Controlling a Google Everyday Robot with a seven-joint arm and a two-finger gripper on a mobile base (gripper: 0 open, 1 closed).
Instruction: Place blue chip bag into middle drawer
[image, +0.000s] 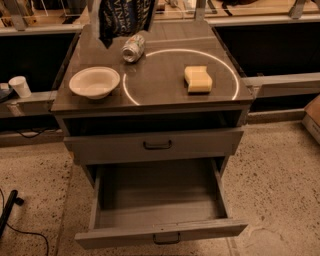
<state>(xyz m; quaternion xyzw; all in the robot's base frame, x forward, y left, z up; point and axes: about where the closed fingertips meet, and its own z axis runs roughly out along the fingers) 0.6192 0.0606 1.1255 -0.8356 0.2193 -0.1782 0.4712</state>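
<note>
The blue chip bag (124, 17) hangs at the back left of the cabinet top, its lower edge just above the surface and its top cut off by the frame's upper edge. My gripper is out of view above the frame, so I cannot see how the bag is held. The middle drawer (161, 233) is pulled wide open at the bottom of the cabinet, and nothing lies in it. The upper grey drawer (157, 145) above it is pushed in.
On the cabinet top are a white bowl (95, 82) at the left, a crushed silver can (133, 48) beside the bag and a yellow sponge (198, 79) at the right. A paper cup (20, 86) stands on the left ledge. A cardboard box (312, 117) sits at the far right.
</note>
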